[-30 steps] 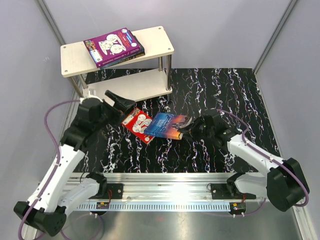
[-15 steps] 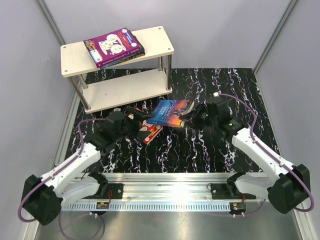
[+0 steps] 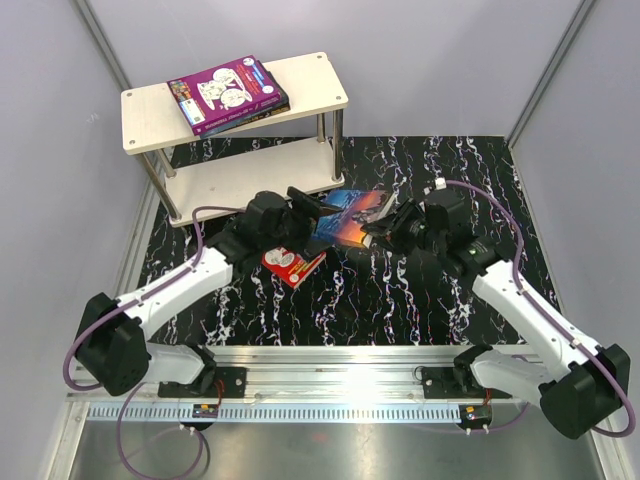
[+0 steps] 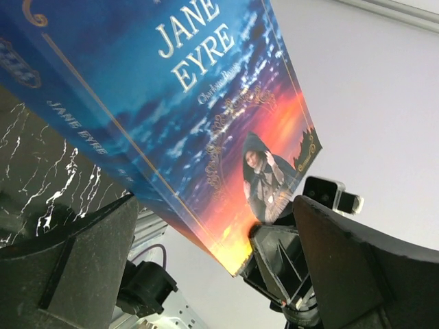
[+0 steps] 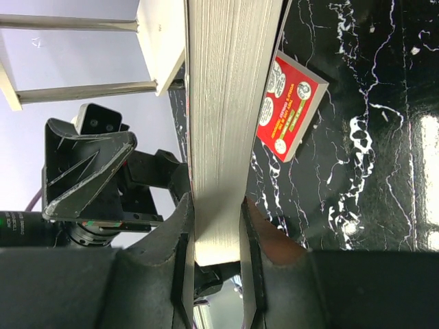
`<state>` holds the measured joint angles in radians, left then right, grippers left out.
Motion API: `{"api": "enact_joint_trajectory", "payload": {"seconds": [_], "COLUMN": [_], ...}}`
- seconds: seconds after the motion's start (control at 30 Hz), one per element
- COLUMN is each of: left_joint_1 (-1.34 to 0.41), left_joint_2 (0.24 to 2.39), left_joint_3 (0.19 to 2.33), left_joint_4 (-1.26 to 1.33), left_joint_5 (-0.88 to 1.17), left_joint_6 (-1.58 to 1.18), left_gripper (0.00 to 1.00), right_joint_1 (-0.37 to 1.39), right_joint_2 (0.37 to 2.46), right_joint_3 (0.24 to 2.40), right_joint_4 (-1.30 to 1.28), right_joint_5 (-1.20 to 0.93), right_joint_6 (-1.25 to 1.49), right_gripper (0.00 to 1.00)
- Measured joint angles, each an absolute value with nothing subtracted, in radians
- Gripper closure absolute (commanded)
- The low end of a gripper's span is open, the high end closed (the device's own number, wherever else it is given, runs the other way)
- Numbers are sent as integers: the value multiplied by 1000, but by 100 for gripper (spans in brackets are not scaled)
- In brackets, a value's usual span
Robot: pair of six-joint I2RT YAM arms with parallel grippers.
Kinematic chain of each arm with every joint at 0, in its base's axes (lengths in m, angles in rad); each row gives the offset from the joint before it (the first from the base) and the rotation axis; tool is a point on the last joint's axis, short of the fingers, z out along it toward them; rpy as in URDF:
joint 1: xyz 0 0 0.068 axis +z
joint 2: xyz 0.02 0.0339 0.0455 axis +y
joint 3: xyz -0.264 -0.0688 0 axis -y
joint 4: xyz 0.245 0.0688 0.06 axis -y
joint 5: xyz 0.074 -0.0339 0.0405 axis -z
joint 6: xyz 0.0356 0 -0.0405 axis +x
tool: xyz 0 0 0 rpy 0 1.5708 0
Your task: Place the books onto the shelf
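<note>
1. Top camera looks down from high behind over the whole black white-veined tabletop (image 3: 400, 300).
2. Left wrist camera closely faces the blue sunset-cover paperback (image 4: 206, 103).
3. Right wrist camera closely views that book's page edge.

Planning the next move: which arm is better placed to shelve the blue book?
Likely left, as it is nearer the shelf and can take the book over: the right gripper is shut on the blue book; the left gripper is open beside it, holding nothing.

blue book (image 4: 206, 116): glossy printed cover; page block (image 5: 219, 103) matt off-white paper | red book (image 5: 291, 106): glossy cover | shelf (image 3: 150, 110), 11 o'clock: matt pale board, probably laminated wood; posts (image 3: 337, 140) smooth polished metal | table (image 3: 400, 300): glossy black, white marble veining | rail (image 3: 330, 362), 6 o'clock: brushed silver metal
</note>
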<state>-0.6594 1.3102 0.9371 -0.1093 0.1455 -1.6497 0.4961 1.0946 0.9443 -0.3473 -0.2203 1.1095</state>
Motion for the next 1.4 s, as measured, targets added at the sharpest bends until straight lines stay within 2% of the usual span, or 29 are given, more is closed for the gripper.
{"api": "enact_joint_trajectory", "payload": {"seconds": [0.17,0.27,0.43,0.53,0.67,0.7,0.77,0.8,0.87,0.93,1.0,1.03,1.13,1.17,1.2,1.23,1.27,1.3,1.4], "left_joint_1": [-667,-668,-667,-668,-668,-669,-669,-669,-669,-670,-666,-666,-662,-662,-662,-662,-663,-665,-666], "left_joint_2": [1308,1295,1306,1306,1305,1304,1304,1304,1304,1306,1317,1325,1359,1373,1387,1398,1412,1428,1477], "left_joint_3": [1003,995,955,960,967,970,979,992,1018,1058,1113,1139,1219,1246,1277,1304,1338,1372,1466], "left_joint_4": [-197,-179,-136,-125,-130,-136,-150,-172,-212,-237,-265,-278,-320,-336,-361,-380,-404,-428,-543], "left_joint_5": [144,142,141,131,103,91,61,42,17,-1,-12,-16,-31,-35,-36,-38,-41,-59,-121], "left_joint_6": [-1620,-1623,-1636,-1638,-1640,-1642,-1648,-1646,-1649,-1667,-1645,-1632,-1579,-1560,-1539,-1521,-1489,-1444,-1282], "left_gripper": [2,6,7,11,21,31,43,59,73,84,90,100,100,100,100,100,100,100,100], "right_joint_1": [496,496,502,502,502,502,502,502,502,503,502,500,496,494,492,490,489,492,503], "right_joint_2": [1060,1045,1032,1029,1022,1015,992,980,957,941,935,934,933,933,933,931,928,919,863], "right_joint_3": [951,950,925,925,915,905,875,861,834,810,793,791,785,783,783,783,783,787,857], "right_joint_4": [-365,-355,-245,-239,-231,-224,-207,-203,-187,-168,-109,-82,-37,-27,-25,-23,-23,-22,-109], "right_joint_5": [-218,-221,-257,-257,-259,-260,-265,-270,-276,-285,-290,-289,-289,-289,-289,-290,-302,-321,-362], "right_joint_6": [1115,1166,1306,1335,1372,1385,1410,1422,1453,1491,1527,1536,1555,1560,1565,1568,1562,1552,1460], "right_gripper": [100,100,100,100,100,100,100,100,100,100,100,100,100,84,64,33,13,1,0]}}
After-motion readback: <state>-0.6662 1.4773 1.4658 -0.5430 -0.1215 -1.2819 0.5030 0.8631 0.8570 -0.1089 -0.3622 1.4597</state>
